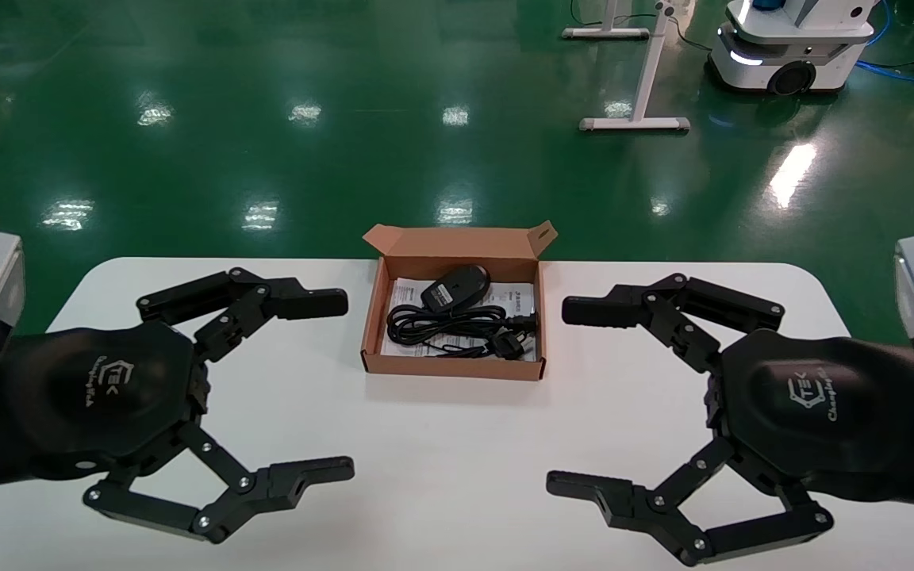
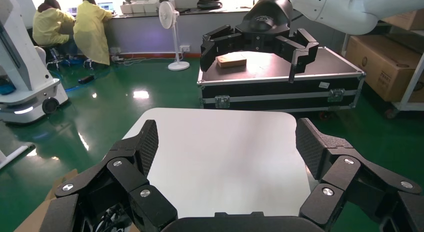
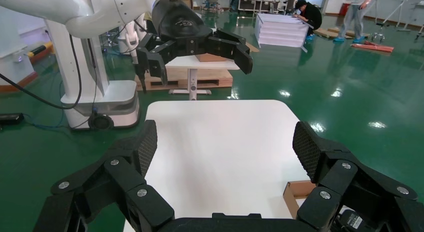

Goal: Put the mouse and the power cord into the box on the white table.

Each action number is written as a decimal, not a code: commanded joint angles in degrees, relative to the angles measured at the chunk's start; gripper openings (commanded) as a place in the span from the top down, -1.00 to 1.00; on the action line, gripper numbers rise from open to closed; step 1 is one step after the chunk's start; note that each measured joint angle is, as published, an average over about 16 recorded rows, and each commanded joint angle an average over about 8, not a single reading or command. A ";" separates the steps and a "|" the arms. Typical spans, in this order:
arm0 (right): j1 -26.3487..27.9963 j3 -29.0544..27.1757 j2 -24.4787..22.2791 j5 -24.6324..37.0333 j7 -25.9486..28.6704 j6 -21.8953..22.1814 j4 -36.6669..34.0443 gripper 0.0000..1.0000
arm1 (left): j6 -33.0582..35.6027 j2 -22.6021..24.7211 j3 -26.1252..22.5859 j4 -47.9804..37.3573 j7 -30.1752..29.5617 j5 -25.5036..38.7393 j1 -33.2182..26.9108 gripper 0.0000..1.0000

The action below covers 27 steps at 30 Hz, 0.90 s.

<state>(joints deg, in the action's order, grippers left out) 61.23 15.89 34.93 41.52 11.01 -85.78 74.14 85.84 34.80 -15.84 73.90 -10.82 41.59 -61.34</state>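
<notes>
Head view: the box stands open at the far middle of the white table, lid flap raised at its far side. Inside, the mouse lies at the far end, underside label up, and the power cord lies coiled nearer the front, its plug toward the box's right wall; both rest on the white printed sheet. The left gripper hangs over the table left of the box, jaws spread wide, holding nothing. The right gripper hangs over the table right of the box, jaws likewise spread wide and empty. Both are well apart from the box. Left wrist view: the left gripper frames bare tabletop between its wide-set fingers; a corner of the box shows at the frame edge, and the right gripper is seen farther off, open. Right wrist view: the right gripper frames bare tabletop; the box corner and part of the mouse appear beside one finger, and the left gripper is seen beyond the table, open.
</notes>
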 commanded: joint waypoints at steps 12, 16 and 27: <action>0.22 0.07 0.05 0.22 -0.17 0.05 -0.39 -1.00 | -0.17 0.26 -0.19 -0.40 0.14 0.29 -0.23 -1.00; 0.24 0.09 0.06 0.24 -0.18 0.07 -0.44 -1.00 | -0.20 0.29 -0.21 -0.45 0.16 0.32 -0.25 -1.00; 0.28 0.13 0.08 0.28 -0.21 0.11 -0.51 -1.00 | -0.26 0.33 -0.26 -0.52 0.20 0.36 -0.29 -1.00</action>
<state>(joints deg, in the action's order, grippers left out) 61.50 16.01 35.01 41.81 10.80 -85.67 73.63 85.59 35.13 -16.10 73.38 -10.61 41.95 -61.63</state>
